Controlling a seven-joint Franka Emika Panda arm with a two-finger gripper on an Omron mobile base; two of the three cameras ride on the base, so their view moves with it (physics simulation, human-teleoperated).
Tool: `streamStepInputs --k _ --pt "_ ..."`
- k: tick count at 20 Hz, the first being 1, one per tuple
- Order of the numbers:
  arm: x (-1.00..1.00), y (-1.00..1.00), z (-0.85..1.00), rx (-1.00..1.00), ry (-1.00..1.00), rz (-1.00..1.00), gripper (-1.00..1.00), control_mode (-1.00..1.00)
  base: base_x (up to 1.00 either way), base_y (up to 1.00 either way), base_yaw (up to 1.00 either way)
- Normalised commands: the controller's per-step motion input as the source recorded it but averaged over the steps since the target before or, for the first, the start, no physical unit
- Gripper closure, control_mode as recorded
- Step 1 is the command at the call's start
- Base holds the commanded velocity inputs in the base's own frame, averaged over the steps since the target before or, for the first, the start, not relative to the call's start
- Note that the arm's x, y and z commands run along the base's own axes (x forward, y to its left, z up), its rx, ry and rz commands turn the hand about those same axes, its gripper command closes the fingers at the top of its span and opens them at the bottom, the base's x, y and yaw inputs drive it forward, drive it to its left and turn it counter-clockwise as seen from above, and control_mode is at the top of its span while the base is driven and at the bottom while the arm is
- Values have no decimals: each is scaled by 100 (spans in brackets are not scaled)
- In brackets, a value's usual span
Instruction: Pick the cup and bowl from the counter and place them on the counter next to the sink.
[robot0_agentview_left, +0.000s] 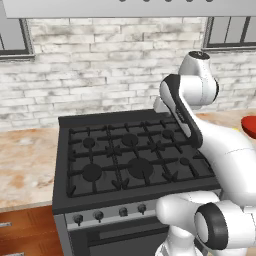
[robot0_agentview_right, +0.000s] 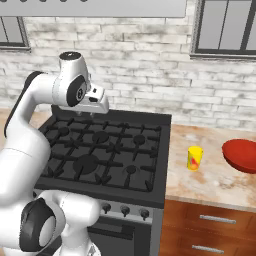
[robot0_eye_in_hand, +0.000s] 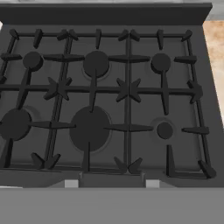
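Note:
A small yellow cup with a red patch stands on the beige counter just right of the stove. The glossy red bowl sits further right on the same counter, cut off by the frame edge; its rim also peeks out behind my arm in the left base view. My gripper hangs above the front edge of the stove, well to the left of both. It is open, its two tips spread wide with nothing between them. The sink is out of view.
A black gas stove with several burners and grates lies directly under the hand. More counter runs to its left. A white brick wall with windows stands behind, and wooden drawers sit below the counter.

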Motion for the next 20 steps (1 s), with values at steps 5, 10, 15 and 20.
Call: streamStepInputs --k 5,10,15,20 --pt "4 0 0 0 0 -2 -100 -100 0 0 0" --pt "6 -37 -21 0 0 -7 -100 -100 0 0 0" --pt "3 -54 -29 0 1 0 -100 -100 0 0 0" --pt "2 -71 -9 0 1 0 -100 -100 0 0 0"
